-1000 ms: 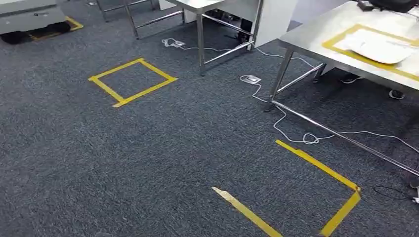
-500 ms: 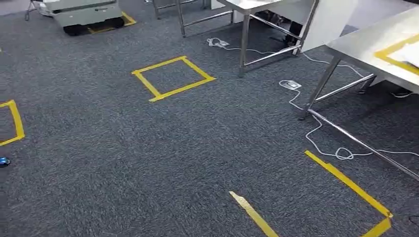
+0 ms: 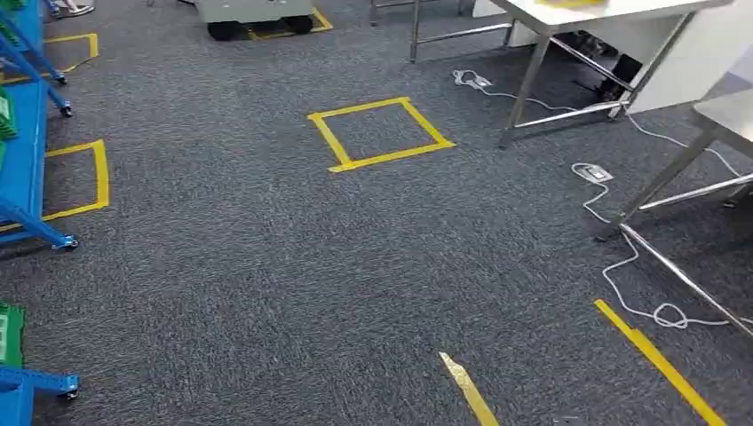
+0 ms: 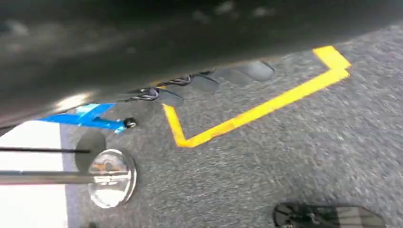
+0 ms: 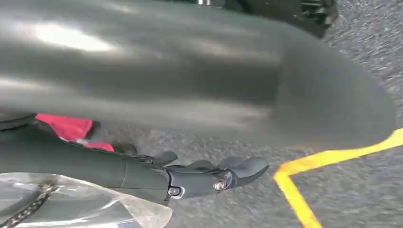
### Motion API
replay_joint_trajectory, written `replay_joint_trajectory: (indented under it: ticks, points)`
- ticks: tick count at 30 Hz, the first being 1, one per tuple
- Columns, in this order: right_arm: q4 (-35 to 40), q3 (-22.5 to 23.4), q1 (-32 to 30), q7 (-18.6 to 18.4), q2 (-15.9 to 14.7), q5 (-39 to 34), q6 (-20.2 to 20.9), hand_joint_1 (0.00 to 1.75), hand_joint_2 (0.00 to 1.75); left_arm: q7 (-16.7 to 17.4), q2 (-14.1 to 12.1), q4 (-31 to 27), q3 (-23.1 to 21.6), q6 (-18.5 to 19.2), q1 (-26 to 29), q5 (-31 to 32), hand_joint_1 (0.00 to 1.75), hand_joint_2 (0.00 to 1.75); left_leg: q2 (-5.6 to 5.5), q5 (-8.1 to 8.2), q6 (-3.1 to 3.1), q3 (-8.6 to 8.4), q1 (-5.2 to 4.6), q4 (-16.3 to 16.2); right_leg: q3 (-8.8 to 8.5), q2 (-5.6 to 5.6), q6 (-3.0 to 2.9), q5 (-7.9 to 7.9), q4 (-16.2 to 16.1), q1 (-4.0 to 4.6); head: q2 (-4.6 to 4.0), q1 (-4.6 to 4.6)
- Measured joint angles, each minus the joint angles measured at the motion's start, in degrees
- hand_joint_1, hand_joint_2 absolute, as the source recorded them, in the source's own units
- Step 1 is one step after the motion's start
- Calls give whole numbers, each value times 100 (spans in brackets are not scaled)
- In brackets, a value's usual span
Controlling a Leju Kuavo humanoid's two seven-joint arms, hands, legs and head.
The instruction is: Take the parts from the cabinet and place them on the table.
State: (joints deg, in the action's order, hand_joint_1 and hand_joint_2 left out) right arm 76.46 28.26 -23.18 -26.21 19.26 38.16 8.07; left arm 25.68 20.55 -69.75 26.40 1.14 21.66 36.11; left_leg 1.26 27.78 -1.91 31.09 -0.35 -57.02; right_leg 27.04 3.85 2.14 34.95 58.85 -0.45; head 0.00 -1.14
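Blue for the cabinet (image 3: pixel 22 169), hard against the left edge of the head view, with green bins (image 3: pixel 9 333) on its shelves; no telling the parts themselves at this range. Well apart from both hands, off to the robot's left, so nearer the left arm, its long frame running away along the carpet (image 3: pixel 266 266). Hanging low by the body, the right robot hand (image 5: pixel 214 176), fingers loosely spread and holding nothing; the left robot hand (image 4: pixel 214 80) mostly hidden, grip impossible to tell. Probably calls for more turning left and a walk across bare grey carpet marked with a yellow tape square (image 3: pixel 380 133). Steel tabletop (image 3: pixel 730 111) away on the right, above a loose white cable (image 3: pixel 613 266), a likely snag for the feet on the return trip.
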Motion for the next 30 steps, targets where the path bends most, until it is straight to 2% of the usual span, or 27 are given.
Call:
replay_joint_trajectory:
  ticks: [1, 2, 3, 4, 5, 6, 7, 8, 9, 10, 11, 13, 14, 15, 16, 18, 19, 20, 21, 22, 23, 24, 25, 28, 29, 30]
  points:
    - [-4, 4, -3, 15, 0, 11, 18, 0, 0, 9, 0, -4, -22, -7, -7, -9, 0, 0, -72, -7, -12, 11, -1, 0, 215, -202, 11, 215, 440, -12, 0, 22]
    - [-7, 18, -5, 17, 0, 22, 26, 0, 0, 13, 0, -11, -42, -9, -12, -13, 0, 0, -143, -6, -14, 11, -5, -1, 468, -302, 14, 393, 936, -19, 0, 28]
    - [-13, 24, -14, 15, 0, 39, 35, 0, 0, 20, 0, -13, -68, -11, -12, -22, 0, 0, -218, -2, -20, 12, -10, -2, 738, -354, 19, 516, 1394, -16, 0, 26]
    - [-20, 26, -19, 17, -2, 48, 44, 0, 0, 39, 0, -13, -81, -11, -6, -30, 0, 0, -301, 2, -25, 2, -16, -3, 920, -372, 21, 491, 1609, -13, 0, 31]
    - [-24, 30, -18, 17, -2, 57, 52, 0, 0, 52, 0, -13, -94, -13, 5, -48, 0, 0, -370, 8, -26, -14, -18, -3, 956, -377, 15, 319, 1531, -14, 0, 24]
    - [-24, 35, -16, 22, -2, 61, 57, 0, 0, 63, 0, -13, -109, -22, 10, -63, 0, 0, -460, 17, -21, -34, -19, -5, 872, -391, 4, 29, 1203, -15, 0, 31]
    - [-24, 39, -17, 26, -2, 68, 63, 0, 0, 81, 0, -15, -129, -31, 10, -72, 0, 0, -552, 26, -11, -66, -19, -5, 671, -441, -7, -316, 661, -20, 0, 26]
    - [-24, 44, -17, 28, -2, 74, 72, 0, 0, 87, 0, -17, -147, -31, 9, -81, 0, 0, -620, 39, 8, -84, -16, -6, 484, -614, -17, -573, 184, -36, 0, 33]
    - [-31, 55, -12, 31, -2, 83, 79, 0, 0, 87, 0, -17, -157, -31, 2, -87, 0, 0, -674, 54, 33, -82, -37, -18, 404, -921, -28, -518, -5, -53, 0, 28]
    - [-31, 55, -11, 33, 0, 87, 83, 0, 0, 90, 0, -33, -166, -31, -3, -96, 0, 0, -763, 64, 68, -41, -33, -56, 340, -903, -35, -483, -150, -76, 0, 33]
    - [-33, 55, -12, 33, 0, 107, 85, 0, 0, 94, 0, -48, -175, -39, 8, -105, 0, 0, -803, 41, 109, -9, -8, -39, 312, -850, -55, -488, -129, -49, 0, 24]
    - [-35, 68, -4, 35, 0, 133, 90, 0, 0, 105, -2, -48, -177, -52, 46, -133, 0, 0, -930, 10, 181, 21, 22, -26, 299, -738, -136, -515, -140, -23, 0, 26]
    - [-35, 72, -2, 37, 0, 142, 92, 0, 0, 107, -4, -50, -181, -57, 63, -133, 0, 0, -794, 62, 190, 22, 24, -88, 278, -643, -183, -544, -190, -52, 0, 30]
    - [-35, 77, -5, 44, 0, 142, 92, 0, 0, 107, -2, -54, -199, -63, 65, -140, 0, 0, -506, 191, 222, 98, 1, -248, 267, -577, -198, -540, -196, -44, 0, 2]
    - [-35, 74, -17, 46, 0, 144, 98, 0, 0, 109, -7, -63, -216, -77, 48, -149, 0, 0, -341, 416, 252, 277, 6, -610, 264, -481, -220, -528, -196, -34, 0, -44]
    - [-35, 81, -39, 46, 0, 153, 107, 0, 0, 157, -7, -66, -254, -98, 38, -199, 0, 0, -219, 820, 294, 711, 27, -1506, 267, -272, -247, -507, -195, -12, 0, -33]
    - [-35, 90, -38, 46, 0, 157, 122, 0, 0, 199, -7, -66, -276, -103, 54, -212, 0, 0, -201, 880, 305, 840, 38, -1781, 295, -181, -253, -497, -194, -4, 0, -35]
    - [-35, 92, -37, 46, 0, 164, 144, 0, 0, 210, -7, -66, -295, -109, 77, -256, 0, 0, -196, 798, 306, 820, 43, -1766, 304, -101, -254, -482, -194, 1, 0, -31]
    - [-35, 92, -32, 48, 0, 173, 151, 0, 0, 210, -7, -68, -306, -116, 101, -278, 0, 0, -185, 612, 299, 679, 42, -1515, 291, -18, -250, -458, -194, 7, 0, -37]
    - [-35, 94, -29, 50, 0, 177, 157, 0, 0, 208, -9, -81, -313, -118, 117, -317, 0, 0, -136, 385, 275, 429, 40, -1049, 269, 55, -247, -445, -194, 12, 0, -35]
    - [-35, 94, -29, 52, 0, 181, 160, 0, 0, 208, -7, -94, -321, -125, 128, -323, 0, 0, 2, 184, 237, 115, 27, -499, 244, 123, -240, -431, -194, 20, 0, -33]
    - [-35, 92, -31, 52, 0, 184, 162, 0, 0, 208, -9, -118, -352, -131, 128, -337, 0, 0, 398, 146, 179, -133, -19, -86, 134, 177, -224, -417, -193, 32, 0, -35]
    - [-35, 94, -41, 52, 0, 188, 170, 0, 0, 208, -7, -129, -376, -131, 123, -337, 0, 0, 394, 149, 150, -138, -38, -39, 200, 245, -179, -388, -179, 66, 0, -22]
    - [-35, 72, -23, 52, 0, 199, 197, 0, 0, 208, -9, -151, -407, -151, 168, -365, 0, 0, 176, 135, 73, -106, -80, -24, 71, 407, -92, -388, -224, 32, 0, -24]
    - [-22, 50, -24, 52, 0, 208, 197, 0, 0, 210, 0, -164, -413, -155, 189, -367, 0, 0, 102, 63, 23, -170, -18, 83, 83, 375, -46, -341, -209, 28, 0, -20]
    - [-22, 41, -29, 52, 0, 232, 203, 0, 0, 225, 0, -175, -426, -171, 207, -369, 0, 0, 56, 41, 10, -171, -6, 116, 136, 26, -17, -246, -94, 14, 0, 17]
